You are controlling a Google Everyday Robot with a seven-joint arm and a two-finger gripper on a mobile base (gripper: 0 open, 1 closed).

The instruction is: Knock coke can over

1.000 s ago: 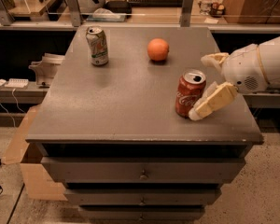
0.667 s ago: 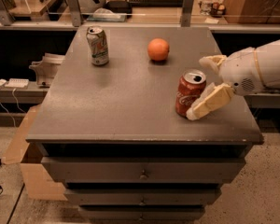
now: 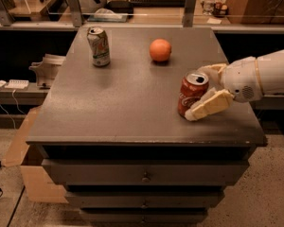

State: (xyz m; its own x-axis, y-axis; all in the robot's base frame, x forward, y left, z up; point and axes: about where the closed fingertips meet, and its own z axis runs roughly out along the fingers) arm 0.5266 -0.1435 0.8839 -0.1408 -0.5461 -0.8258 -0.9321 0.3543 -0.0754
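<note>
Camera view: looks down on a dark grey desk (image 3: 109,112) with drawers (image 3: 144,174) in its front.

Coke can (image 3: 191,94): red, white script, silver top with pull tab visible. It stands on the desk's right side, near the right edge and closer to the front than to the back. It is upright, and its base is on the desk surface.

Gripper (image 3: 195,93): comes in from the right on a white arm (image 3: 270,77), low over the desk. Its cream fingers are spread, one on each side of the coke can. The near finger (image 3: 210,105) lies against the can's lower front-right side, with its tip down by the base. The far finger (image 3: 214,70) sits behind the can, just beside its rim; cannot tell whether it touches.

Other items on the desk:
- Orange (image 3: 160,50), behind the coke can toward the back, apart from it.
- Pale white-green can (image 3: 99,46), upright at back left, well apart from both.

Off the desk: a cardboard box (image 3: 35,183) on the floor at left, and a power strip (image 3: 16,84) on a low shelf at left.
</note>
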